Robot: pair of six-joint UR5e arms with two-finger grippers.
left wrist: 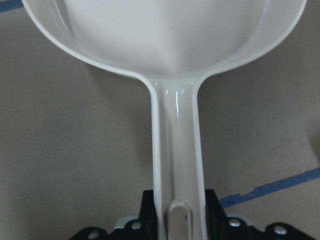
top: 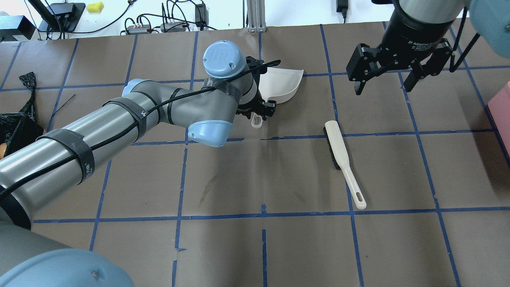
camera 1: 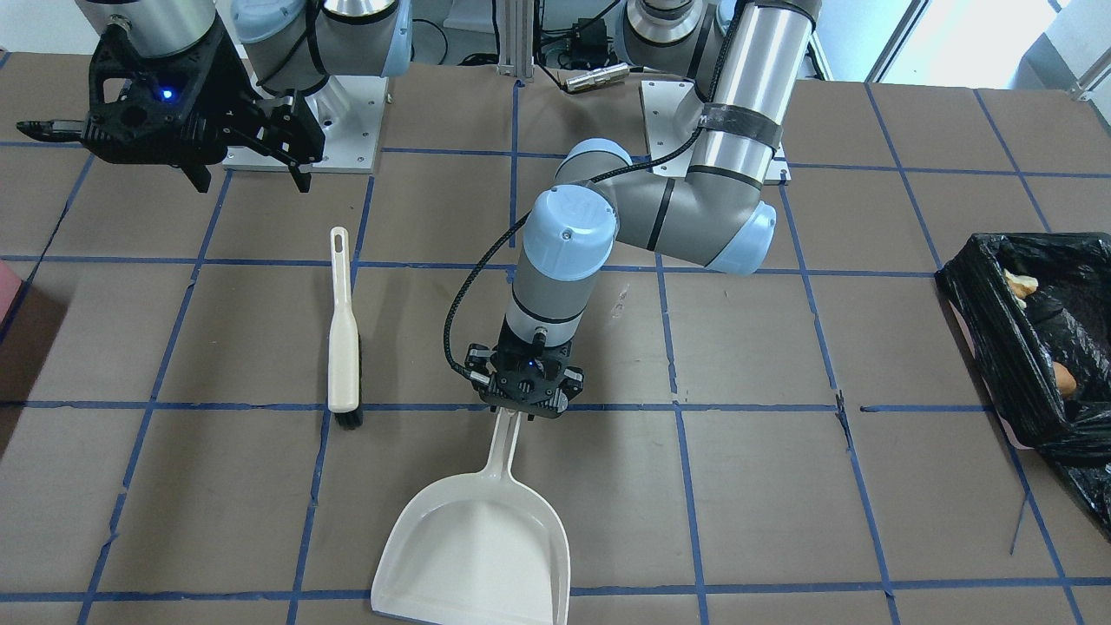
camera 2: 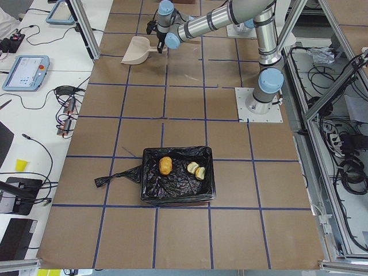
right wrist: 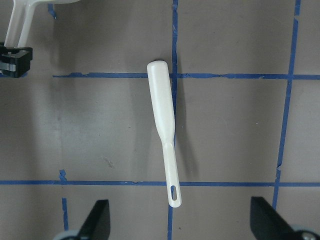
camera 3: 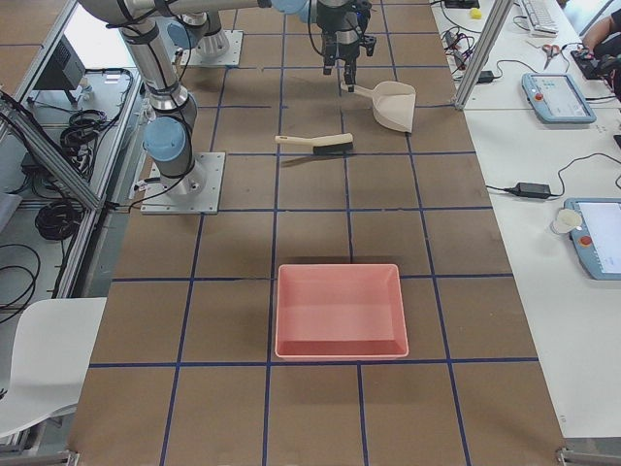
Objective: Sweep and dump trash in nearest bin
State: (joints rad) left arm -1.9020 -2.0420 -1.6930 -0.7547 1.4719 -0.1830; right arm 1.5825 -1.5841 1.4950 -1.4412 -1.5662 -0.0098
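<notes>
The three trash lumps lie inside the black-bagged bin (camera 2: 150, 184): an orange-brown lump (camera 2: 165, 165) and two pale chunks (camera 2: 192, 168). The bin also shows at the right edge of the front view (camera 1: 981, 312). My left gripper (camera 1: 527, 408) is opening around the handle of the empty white dustpan (camera 1: 477, 547), which lies flat on the table; the wrist view shows the handle (left wrist: 177, 165) between the fingers. My right gripper (top: 383, 89) is open and empty, high above the table. A white brush (top: 338, 151) lies on the table below it, also in the right wrist view (right wrist: 165, 125).
A pink tray (camera 3: 340, 311) sits at the table's end on my right. The bin is at the opposite end, far from both grippers. Brown paper with blue tape lines covers the table. Cables and devices lie beyond the far edge.
</notes>
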